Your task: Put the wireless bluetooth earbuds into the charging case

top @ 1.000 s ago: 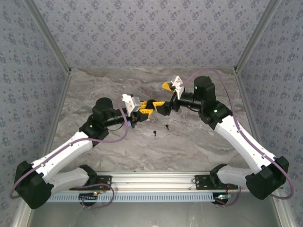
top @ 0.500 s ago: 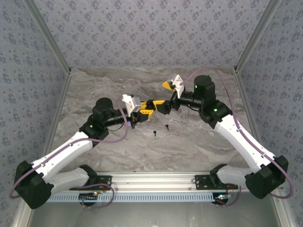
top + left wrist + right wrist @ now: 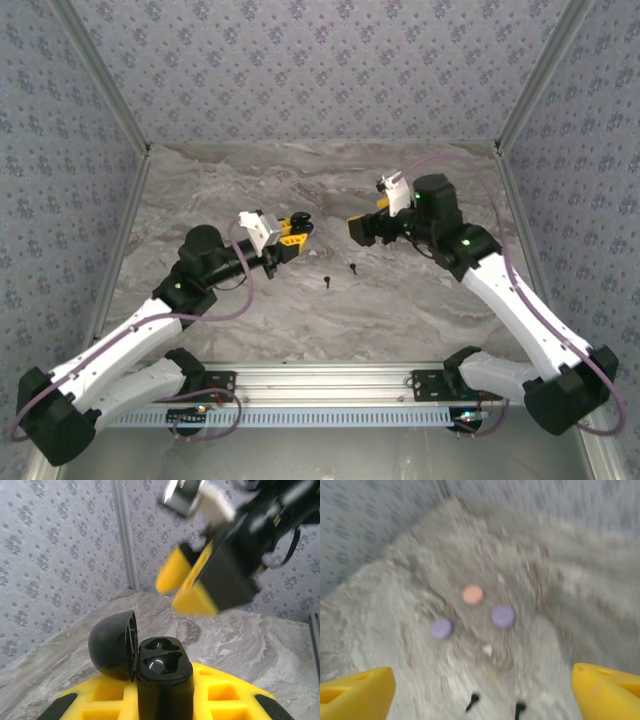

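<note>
asking: where are the earbuds, and what are your grippers doing?

answering: my left gripper (image 3: 290, 233) is pinched on the black charging case (image 3: 162, 677). its lid is swung open, and both wells are empty and facing up. my right gripper (image 3: 358, 230) hangs spread wide, holding nothing. two black earbuds (image 3: 327, 281) lie on the marble table (image 3: 200, 190), a little apart, between my arms.

asking: how would they handle?

answering: light, hard and slick, i judge, and easily flicked away. i would take each by its bulb head, jaws across the long axis. each stem runs roughly toward my bases; which end leads is too small to tell.
</note>
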`<action>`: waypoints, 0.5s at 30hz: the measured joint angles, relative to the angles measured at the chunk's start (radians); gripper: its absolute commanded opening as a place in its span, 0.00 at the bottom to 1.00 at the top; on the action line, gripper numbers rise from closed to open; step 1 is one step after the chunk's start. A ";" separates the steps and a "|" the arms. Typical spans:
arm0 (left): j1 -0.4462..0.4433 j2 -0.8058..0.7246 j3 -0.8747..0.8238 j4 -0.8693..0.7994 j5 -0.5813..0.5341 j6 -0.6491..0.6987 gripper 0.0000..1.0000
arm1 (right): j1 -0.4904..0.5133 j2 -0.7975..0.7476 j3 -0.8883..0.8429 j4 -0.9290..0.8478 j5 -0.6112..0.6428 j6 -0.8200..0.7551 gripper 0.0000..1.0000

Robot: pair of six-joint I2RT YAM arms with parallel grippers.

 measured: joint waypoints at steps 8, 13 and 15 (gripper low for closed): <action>0.000 -0.050 -0.014 -0.027 -0.048 0.006 0.00 | 0.116 0.340 -0.011 -0.120 0.060 0.158 0.57; 0.000 -0.051 -0.014 -0.034 -0.055 0.007 0.00 | 0.208 0.570 0.144 -0.199 0.084 0.188 0.48; 0.000 -0.052 -0.014 -0.040 -0.059 0.007 0.00 | 0.233 0.626 0.193 -0.209 0.094 0.194 0.46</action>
